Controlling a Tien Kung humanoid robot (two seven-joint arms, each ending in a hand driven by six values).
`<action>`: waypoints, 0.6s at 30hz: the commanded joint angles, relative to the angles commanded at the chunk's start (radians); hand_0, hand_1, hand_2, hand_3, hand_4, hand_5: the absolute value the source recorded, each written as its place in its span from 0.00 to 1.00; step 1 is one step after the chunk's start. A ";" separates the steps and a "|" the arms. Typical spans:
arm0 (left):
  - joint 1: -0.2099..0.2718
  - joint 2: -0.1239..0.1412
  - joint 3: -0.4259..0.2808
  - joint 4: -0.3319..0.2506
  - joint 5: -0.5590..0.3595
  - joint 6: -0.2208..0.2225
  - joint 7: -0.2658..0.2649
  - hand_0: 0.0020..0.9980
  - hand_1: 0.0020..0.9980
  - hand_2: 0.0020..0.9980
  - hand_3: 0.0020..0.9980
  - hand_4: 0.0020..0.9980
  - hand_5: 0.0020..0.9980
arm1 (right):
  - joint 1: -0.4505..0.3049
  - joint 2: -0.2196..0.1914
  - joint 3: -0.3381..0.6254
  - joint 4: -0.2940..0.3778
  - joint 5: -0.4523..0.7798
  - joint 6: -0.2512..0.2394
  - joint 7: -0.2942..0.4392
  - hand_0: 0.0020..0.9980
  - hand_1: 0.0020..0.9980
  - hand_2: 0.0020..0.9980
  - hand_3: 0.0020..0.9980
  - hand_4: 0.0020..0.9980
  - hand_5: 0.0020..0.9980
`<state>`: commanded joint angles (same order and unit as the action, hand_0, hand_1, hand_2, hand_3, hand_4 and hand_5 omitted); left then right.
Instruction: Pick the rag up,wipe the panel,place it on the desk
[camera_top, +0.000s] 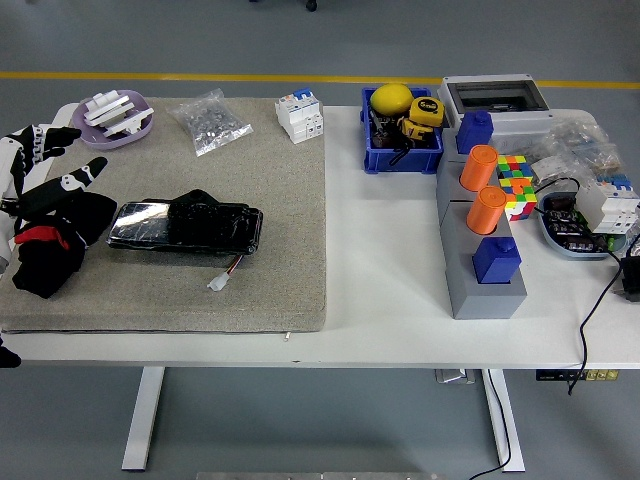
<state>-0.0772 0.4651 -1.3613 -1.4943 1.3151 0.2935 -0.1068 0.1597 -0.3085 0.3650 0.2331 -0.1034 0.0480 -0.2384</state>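
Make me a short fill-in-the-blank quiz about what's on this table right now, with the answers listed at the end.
1. The black rag lies at the ____ end of the grey mat.
2. The glossy black panel rests on the ____.
3. The yellow tape measure sits in a ____ bin.
4. The left hand is ____, holding nothing.

Answers: left; mat; blue; open

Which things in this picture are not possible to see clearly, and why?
- Left hand, head view: cut by the left edge; outline over the black rag unclear, black on black.
- Panel: dark lump on top unidentifiable.
- Blue bin: contents partly hidden.
- Right hand: out of frame.
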 joint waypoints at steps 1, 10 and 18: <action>-0.001 0.001 0.000 0.000 0.000 -0.001 0.000 0.73 0.76 0.73 0.62 0.91 0.34 | 0.001 0.000 0.001 0.000 0.000 0.000 0.000 0.72 0.64 0.69 0.64 1.00 0.56; -0.014 0.014 0.000 0.005 0.015 -0.003 0.011 0.73 0.76 0.73 0.62 0.91 0.33 | 0.005 -0.001 -0.009 -0.001 0.020 0.000 0.006 0.72 0.64 0.69 0.64 1.00 0.56; -0.036 0.029 0.002 0.043 0.086 0.011 0.043 0.75 0.77 0.74 0.62 0.91 0.33 | 0.009 -0.003 -0.019 0.001 0.035 0.000 0.011 0.72 0.64 0.69 0.64 1.00 0.56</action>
<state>-0.1133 0.4936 -1.3591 -1.4511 1.4014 0.3048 -0.0639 0.1683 -0.3117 0.3460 0.2344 -0.0682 0.0480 -0.2275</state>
